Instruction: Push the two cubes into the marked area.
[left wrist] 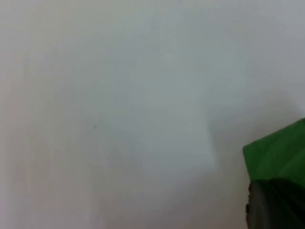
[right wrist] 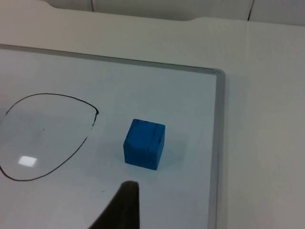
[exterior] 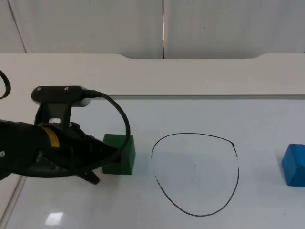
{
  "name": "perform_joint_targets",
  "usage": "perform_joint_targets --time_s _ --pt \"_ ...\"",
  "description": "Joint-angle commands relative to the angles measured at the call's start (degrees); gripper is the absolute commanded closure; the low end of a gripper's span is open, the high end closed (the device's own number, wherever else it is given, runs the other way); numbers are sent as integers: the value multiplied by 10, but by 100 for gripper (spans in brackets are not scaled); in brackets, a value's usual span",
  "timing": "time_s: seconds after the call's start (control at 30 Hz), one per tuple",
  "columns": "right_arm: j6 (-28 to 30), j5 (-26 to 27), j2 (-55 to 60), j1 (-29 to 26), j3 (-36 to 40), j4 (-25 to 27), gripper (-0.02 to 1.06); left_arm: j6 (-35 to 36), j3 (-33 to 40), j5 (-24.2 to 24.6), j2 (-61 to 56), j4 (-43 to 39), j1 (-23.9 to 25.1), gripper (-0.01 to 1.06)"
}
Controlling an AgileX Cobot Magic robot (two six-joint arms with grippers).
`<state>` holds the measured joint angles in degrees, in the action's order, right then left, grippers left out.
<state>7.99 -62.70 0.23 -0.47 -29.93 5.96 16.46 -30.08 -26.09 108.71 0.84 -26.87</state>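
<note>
A green cube (exterior: 119, 153) rests on the whiteboard just left of the marked area (exterior: 195, 174), a black hand-drawn oval. My left gripper (exterior: 102, 164) lies low against the cube's left side; in the left wrist view the green cube (left wrist: 279, 150) sits right at the gripper (left wrist: 274, 207). A blue cube (exterior: 294, 164) stands to the right of the oval, apart from it. In the right wrist view the blue cube (right wrist: 144, 144) is a short way beyond my right gripper (right wrist: 123, 202), not touching it, with the oval's line (right wrist: 47, 94) off to its side.
The whiteboard's grey frame (right wrist: 217, 143) runs close past the blue cube, with the white table top (right wrist: 267, 143) beyond it. The board's left edge (exterior: 14, 200) lies under the left arm. The grey partition wall (exterior: 95, 24) closes the far side.
</note>
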Motion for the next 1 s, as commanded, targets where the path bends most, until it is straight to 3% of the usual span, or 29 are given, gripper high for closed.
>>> perform_joint_targets --time_s 0.0,0.57,0.97 --pt "1 7 -2 -4 3 2 -1 5 1 -12 -1 -3 -10 105" --pt "1 7 -2 -4 3 2 -1 9 1 4 -1 -3 -12 105" --pt "1 7 -2 -4 3 2 -1 37 1 12 -1 -52 -12 105"
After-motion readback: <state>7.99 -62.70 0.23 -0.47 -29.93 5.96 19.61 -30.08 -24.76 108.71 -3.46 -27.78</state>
